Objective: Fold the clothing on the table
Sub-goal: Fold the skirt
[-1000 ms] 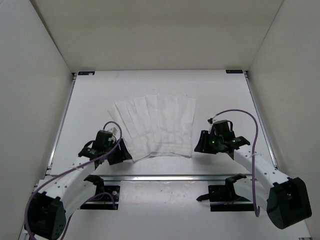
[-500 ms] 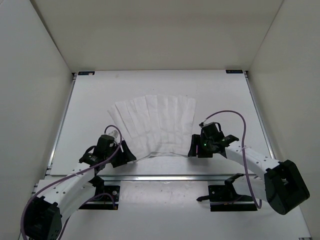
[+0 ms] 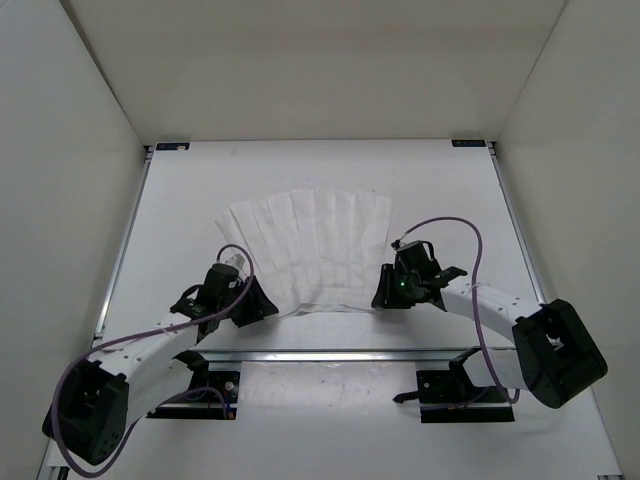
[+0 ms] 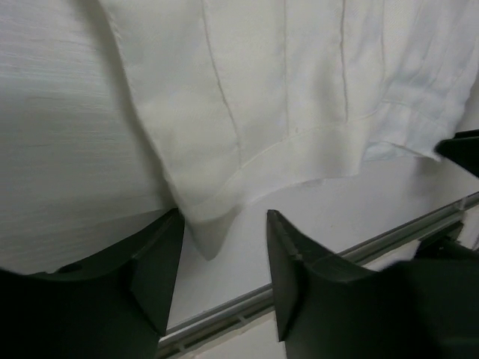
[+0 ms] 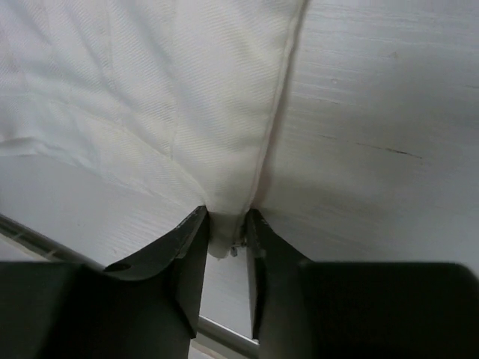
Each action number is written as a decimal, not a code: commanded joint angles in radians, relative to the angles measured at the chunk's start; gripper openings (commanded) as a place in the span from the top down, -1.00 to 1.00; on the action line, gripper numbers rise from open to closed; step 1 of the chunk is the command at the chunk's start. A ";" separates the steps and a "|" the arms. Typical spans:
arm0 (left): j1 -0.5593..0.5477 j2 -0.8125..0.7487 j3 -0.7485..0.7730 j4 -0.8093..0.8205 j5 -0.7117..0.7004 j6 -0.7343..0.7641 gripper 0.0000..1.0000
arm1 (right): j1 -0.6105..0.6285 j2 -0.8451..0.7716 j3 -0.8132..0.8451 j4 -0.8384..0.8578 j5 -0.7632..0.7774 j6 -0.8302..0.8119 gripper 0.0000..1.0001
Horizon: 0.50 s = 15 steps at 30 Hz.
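One clothing corner sits pinched in right fingers; left fingers gape around another.

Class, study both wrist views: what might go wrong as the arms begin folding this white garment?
1. The left jaws stand open around the near-left corner of the clothing, so lifting now may raise only the right side and skew the fold.
2. The right jaws pinch only the tip of the near-right corner; it may slip out.
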 commanded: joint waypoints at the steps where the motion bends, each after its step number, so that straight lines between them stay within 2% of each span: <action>1: -0.030 0.059 0.005 0.015 -0.037 0.006 -0.01 | -0.007 0.015 -0.007 0.010 0.007 -0.008 0.59; 2: -0.032 0.069 0.017 0.022 -0.038 0.003 0.24 | -0.027 0.006 -0.013 0.013 0.001 -0.006 0.90; 3: -0.031 0.074 0.017 0.021 -0.041 0.007 0.36 | -0.047 -0.005 -0.010 0.022 -0.020 -0.020 1.00; 4: -0.025 0.077 0.026 0.021 -0.041 0.009 0.73 | -0.056 -0.005 -0.009 0.022 -0.036 -0.031 1.00; 5: -0.020 0.077 0.038 0.012 -0.035 0.012 1.00 | -0.067 -0.017 -0.006 0.013 -0.042 -0.031 0.99; 7: -0.005 0.064 0.072 -0.007 -0.023 0.032 1.00 | -0.072 -0.036 0.034 -0.021 -0.045 -0.055 1.00; 10: 0.043 0.053 0.237 -0.097 -0.021 0.101 1.00 | -0.093 -0.106 0.180 -0.117 -0.050 -0.104 1.00; 15: 0.058 0.060 0.693 -0.341 -0.026 0.172 1.00 | -0.086 -0.235 0.518 -0.315 -0.010 -0.149 1.00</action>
